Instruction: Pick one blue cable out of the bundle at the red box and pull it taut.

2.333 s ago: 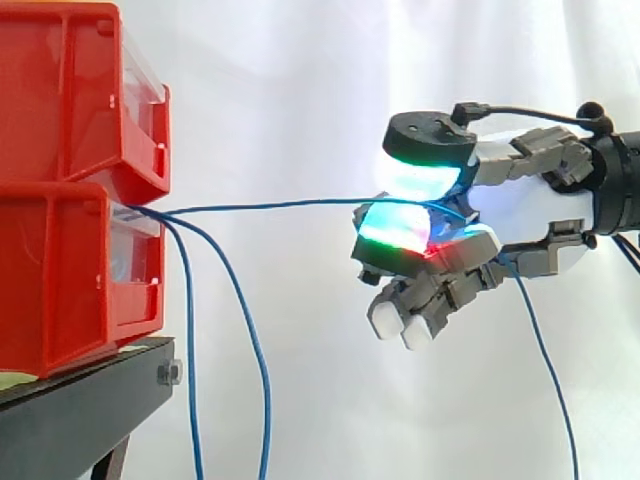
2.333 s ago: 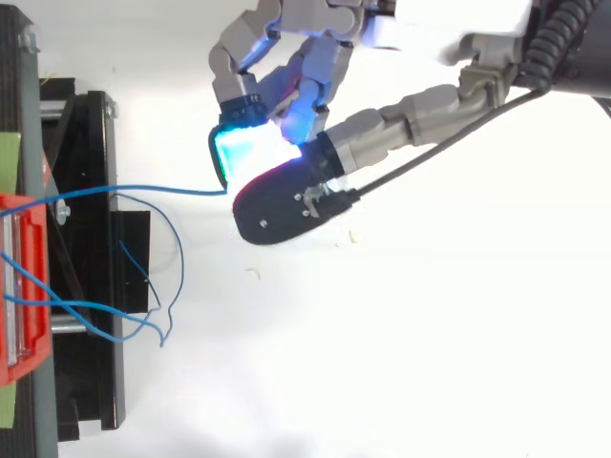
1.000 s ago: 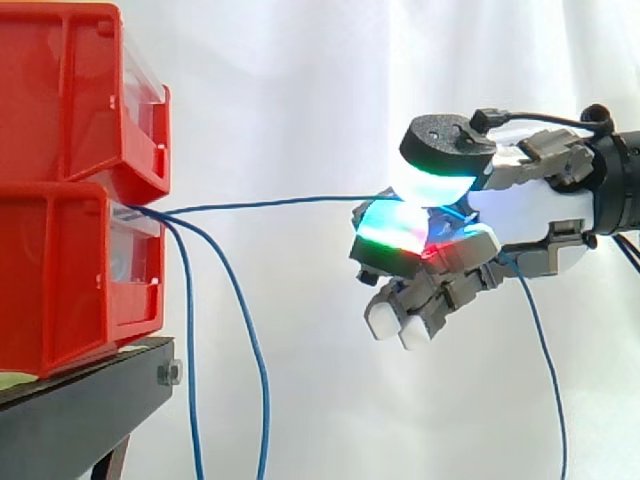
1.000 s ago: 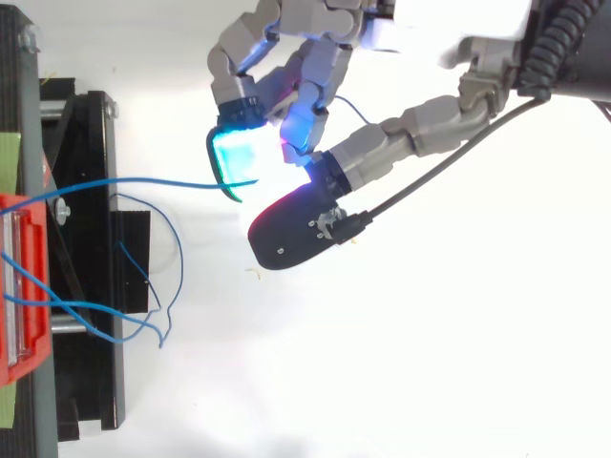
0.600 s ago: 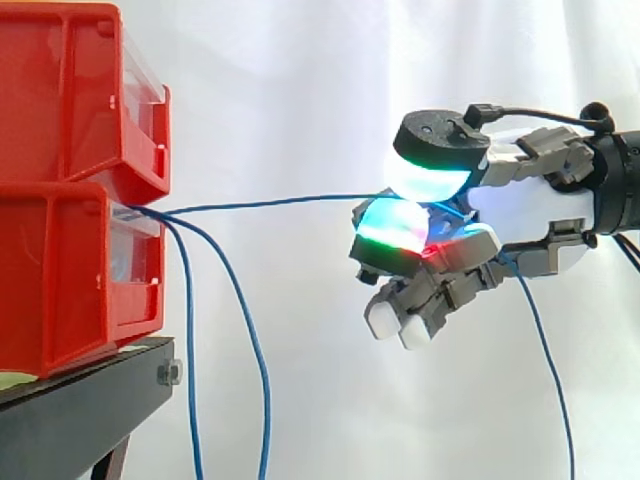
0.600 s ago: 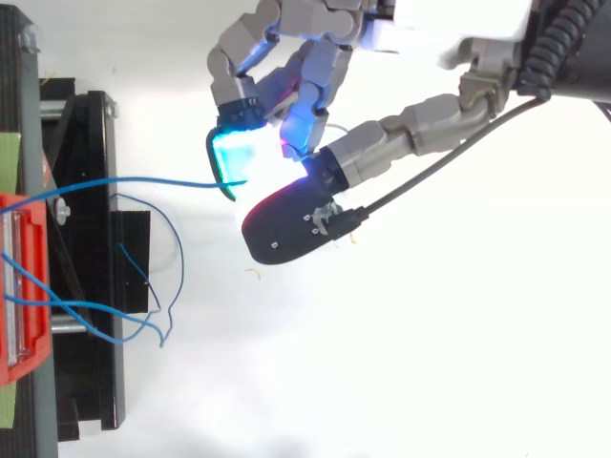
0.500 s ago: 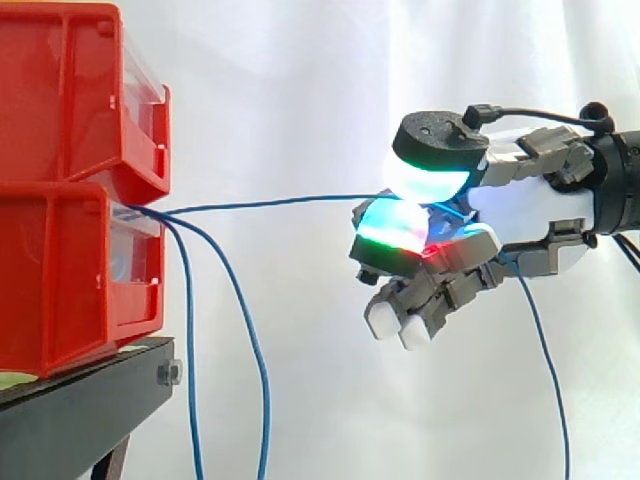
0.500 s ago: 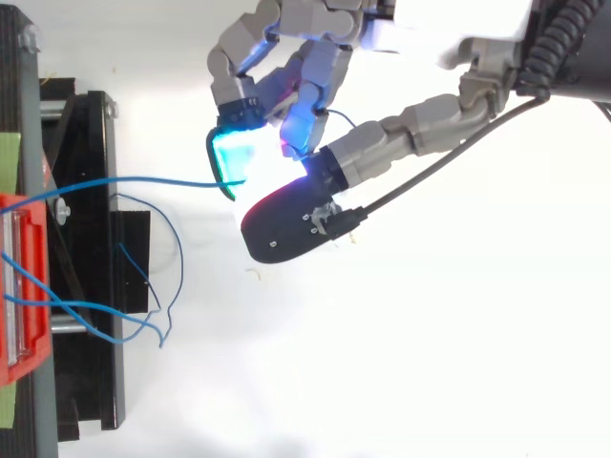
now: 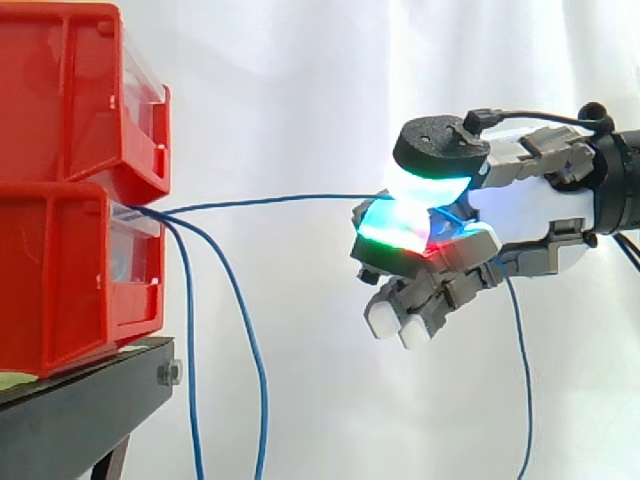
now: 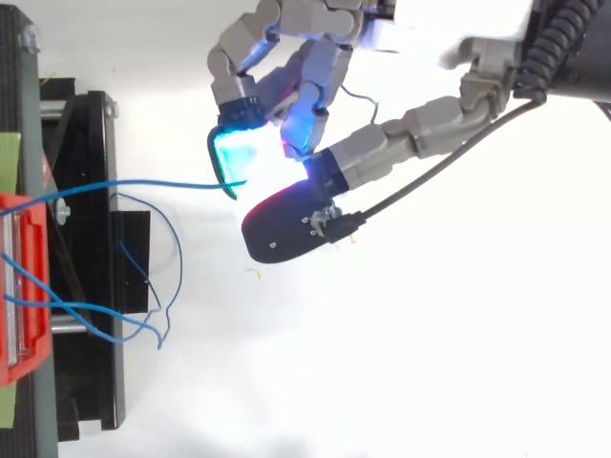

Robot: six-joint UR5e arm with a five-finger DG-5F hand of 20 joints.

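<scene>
No print, number or sign legible: red bins (image 9: 60, 200), stand (image 9: 90, 400) and hand (image 9: 525, 215) show plain faces.

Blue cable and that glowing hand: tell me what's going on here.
The robot's hand pinches one blue cable between its thumb and a finger pad. That cable runs almost straight and level from the lower red bin across to the hand, so it looks close to taut. Its free end hangs below the hand. The other cables droop loose from the same bin, down past the black stand.
</scene>
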